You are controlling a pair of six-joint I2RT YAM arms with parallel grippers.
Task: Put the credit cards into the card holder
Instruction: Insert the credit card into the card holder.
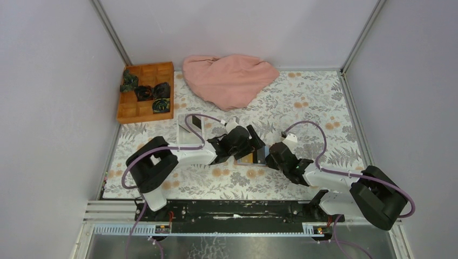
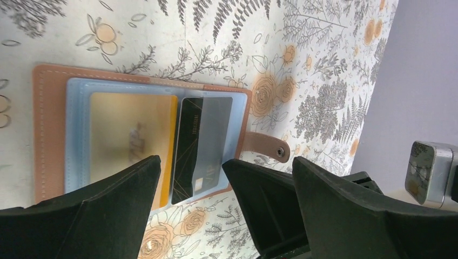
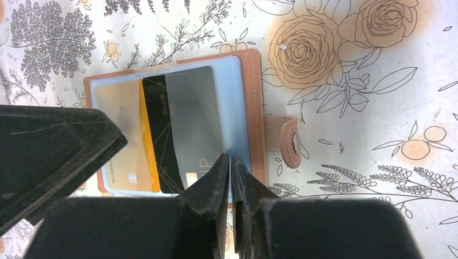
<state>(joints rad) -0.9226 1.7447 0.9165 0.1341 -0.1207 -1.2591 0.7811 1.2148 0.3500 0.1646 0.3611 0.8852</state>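
Observation:
The reddish-brown card holder (image 3: 254, 108) lies open on the flowered cloth, also visible in the left wrist view (image 2: 48, 124) and between both arms in the top view (image 1: 249, 158). Its clear sleeves hold a gold card (image 3: 121, 129) and a black card (image 3: 159, 135) that looks grey where the sleeve covers it. My right gripper (image 3: 230, 159) is shut, its tips at the near edge of the right sleeve; I cannot tell if they pinch it. My left gripper (image 2: 192, 162) is open and empty, hovering over the black card (image 2: 189, 140).
A white shallow tray (image 1: 181, 135) with a dark card (image 1: 196, 123) sits behind the left arm. An orange wooden compartment box (image 1: 146, 91) stands at the back left, and a pink cloth (image 1: 229, 78) lies at the back middle. The holder's snap strap (image 3: 289, 143) sticks out to the right.

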